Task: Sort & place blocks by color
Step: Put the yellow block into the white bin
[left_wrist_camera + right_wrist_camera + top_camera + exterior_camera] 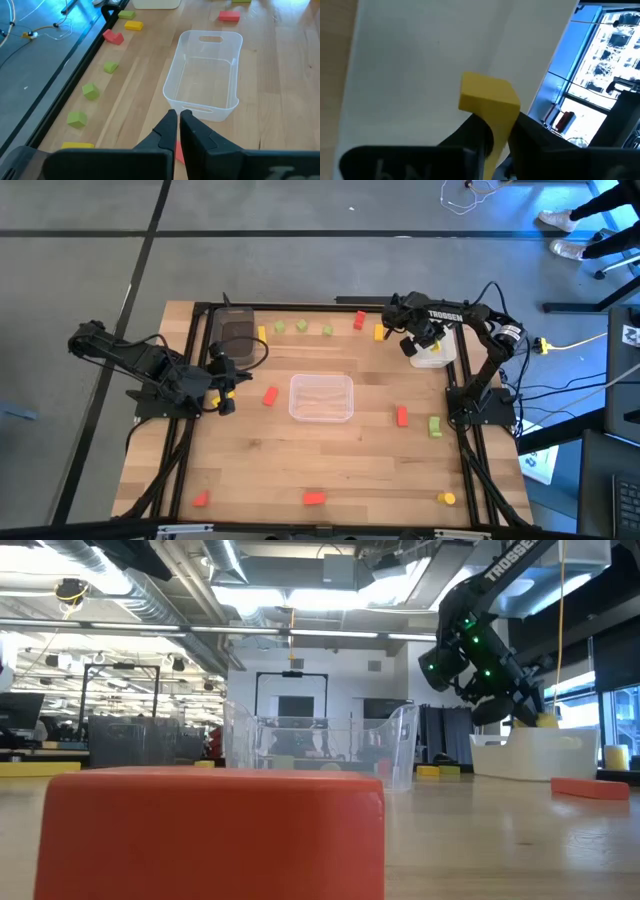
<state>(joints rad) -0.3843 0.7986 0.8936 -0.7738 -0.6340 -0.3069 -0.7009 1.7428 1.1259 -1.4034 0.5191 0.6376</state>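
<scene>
Small red, yellow and light green blocks lie scattered on the wooden table. Three green ones point(302, 326) sit in a row near the far edge, and a red one point(270, 395) lies left of the clear tray point(320, 398). My right gripper point(500, 125) is over the white tray point(440, 358) at the far right, shut on a yellow block point(487, 95). My left gripper point(178, 120) hangs shut and empty above the table, near the dark grey tray point(237, 335). My right gripper pinches the yellow block's lower part point(495, 117) between its two fingers. The rest of the block sticks out past the fingertips. The fingers slant downward over the white tray's inside point(420, 60). In the low view the block point(547, 721) hangs at the tray's rim height.
More blocks lie toward the near edge: red point(314, 498), red point(201, 498) and yellow point(447, 498). A red one point(402, 416) and a green one point(435, 426) sit right of the clear tray. A black frame borders the table's far and side edges.
</scene>
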